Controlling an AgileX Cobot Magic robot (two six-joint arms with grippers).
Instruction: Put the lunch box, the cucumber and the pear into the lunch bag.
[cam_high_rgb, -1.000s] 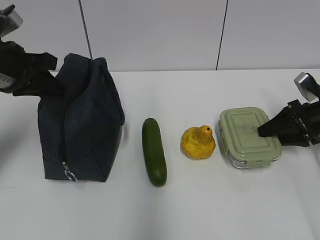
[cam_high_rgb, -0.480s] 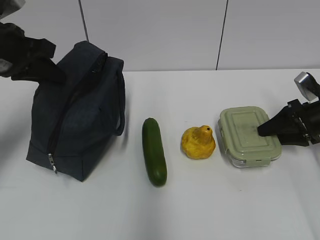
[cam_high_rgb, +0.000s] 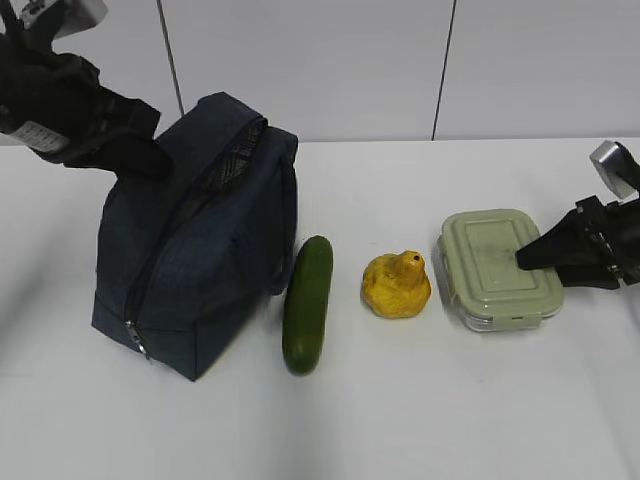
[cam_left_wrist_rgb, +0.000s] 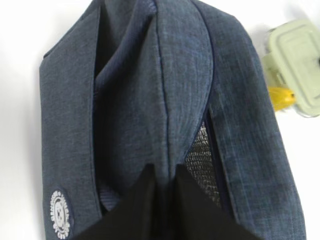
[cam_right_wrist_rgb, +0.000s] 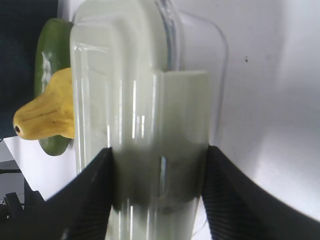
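navy bag (cam_high_rgb: 195, 240) fabric is pinched in the left gripper (cam_left_wrist_rgb: 164, 176) to spread its mouth, while the right gripper (cam_right_wrist_rgb: 157, 187) clamps the box (cam_high_rgb: 498, 268) for lifting.

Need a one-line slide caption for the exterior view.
Left gripper pinches the lunch bag by its top rim; right gripper straddles the lunch box beside the pear.
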